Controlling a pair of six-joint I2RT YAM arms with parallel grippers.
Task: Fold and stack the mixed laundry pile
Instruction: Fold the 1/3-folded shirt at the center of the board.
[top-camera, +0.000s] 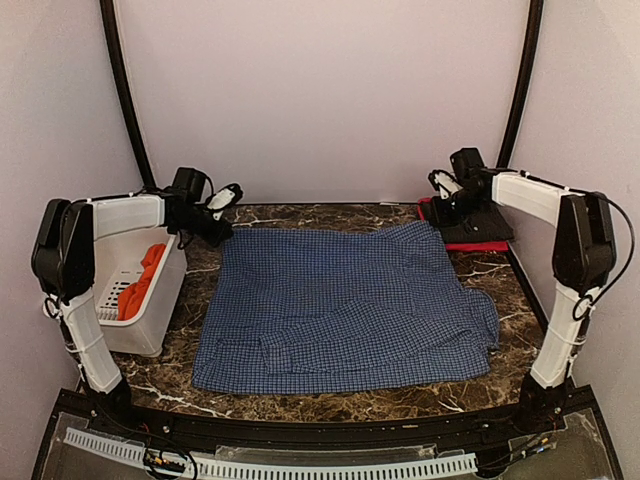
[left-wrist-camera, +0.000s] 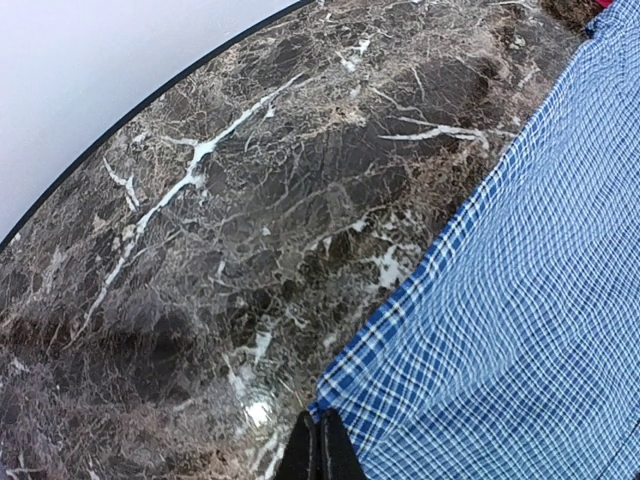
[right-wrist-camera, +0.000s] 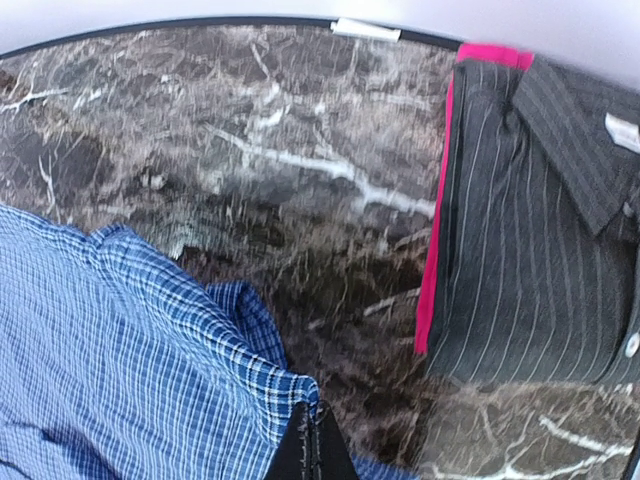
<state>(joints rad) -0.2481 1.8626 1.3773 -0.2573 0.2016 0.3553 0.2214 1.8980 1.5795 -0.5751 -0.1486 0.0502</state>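
Checked shirt (top-camera: 340, 305) is partly lifted — left gripper (left-wrist-camera: 320, 448) and right gripper (right-wrist-camera: 311, 440) pinch its far corners shut; thin hems may slip, skewing the fold.

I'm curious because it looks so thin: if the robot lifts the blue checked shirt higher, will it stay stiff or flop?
Probably flop: the blue checked shirt shows soft wrinkles and folds. It's likely light, since it looks like thin cloth.
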